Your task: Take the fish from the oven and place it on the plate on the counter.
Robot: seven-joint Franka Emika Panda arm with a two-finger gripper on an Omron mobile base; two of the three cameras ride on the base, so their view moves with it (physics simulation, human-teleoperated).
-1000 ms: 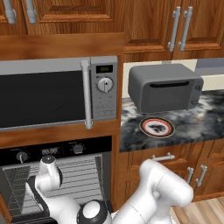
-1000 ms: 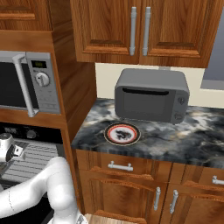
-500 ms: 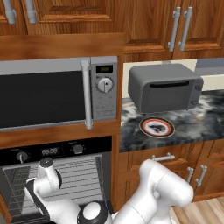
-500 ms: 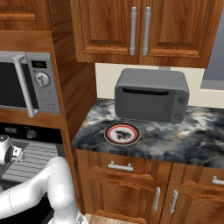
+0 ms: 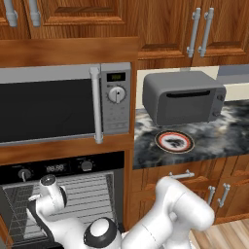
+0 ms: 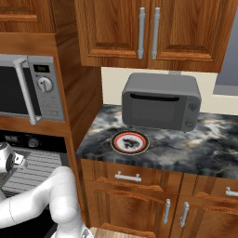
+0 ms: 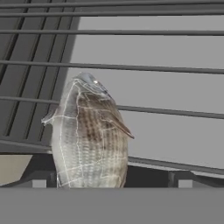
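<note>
Fish (image 7: 89, 135) seen lying on wire rack (image 7: 166, 70) inside oven (image 5: 73, 194), close before gripper (image 7: 109, 181). Fingers spread wide, one tip (image 7: 37, 179) left of fish, other right; contact cannot be told, fish apparently not grasped. Arm (image 5: 165, 219) reached into oven cavity. Plate (image 5: 174, 141) seen on counter (image 5: 223, 131), just before toaster oven (image 5: 182, 97), beside microwave (image 5: 63, 104).

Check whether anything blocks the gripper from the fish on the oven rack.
Nothing visible does. In the hand view the pale silver-grey scaled fish lies on the grey wire rack directly ahead of the open gripper, its tips flanking the fish.
</note>
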